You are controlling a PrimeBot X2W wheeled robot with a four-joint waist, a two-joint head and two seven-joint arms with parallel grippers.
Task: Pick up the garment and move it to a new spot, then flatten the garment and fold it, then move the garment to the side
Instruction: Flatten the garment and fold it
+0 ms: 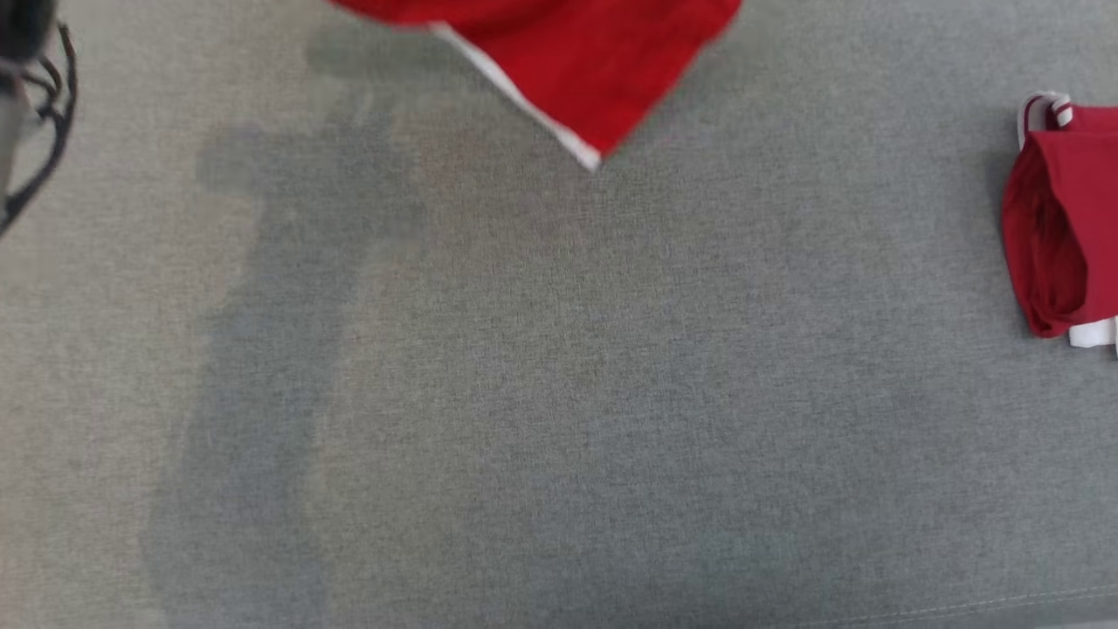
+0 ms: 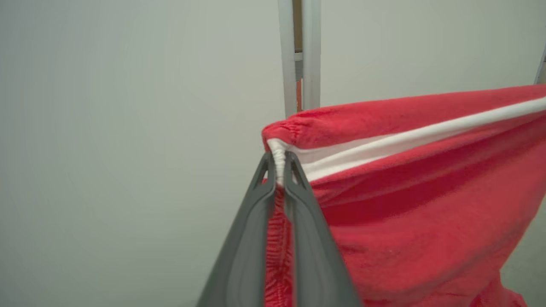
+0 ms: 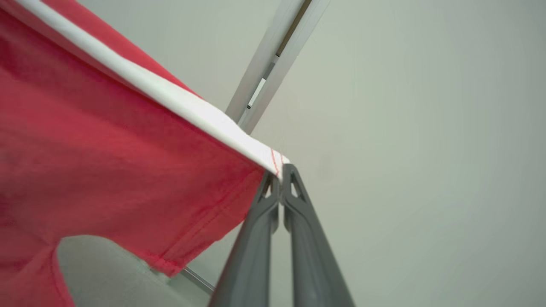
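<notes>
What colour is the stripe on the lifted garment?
The stripe is white, on a red garment. Left wrist view shows it best.

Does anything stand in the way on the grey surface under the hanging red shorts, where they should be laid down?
Nothing visible does. The grey surface below the red shorts lies bare; a folded red garment rests apart at its right edge.

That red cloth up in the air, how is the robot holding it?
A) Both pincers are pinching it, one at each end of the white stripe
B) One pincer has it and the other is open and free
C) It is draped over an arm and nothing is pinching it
A: the left pincer and the right pincer are each shut on an end of the red garment, right at its white stripe.
</notes>
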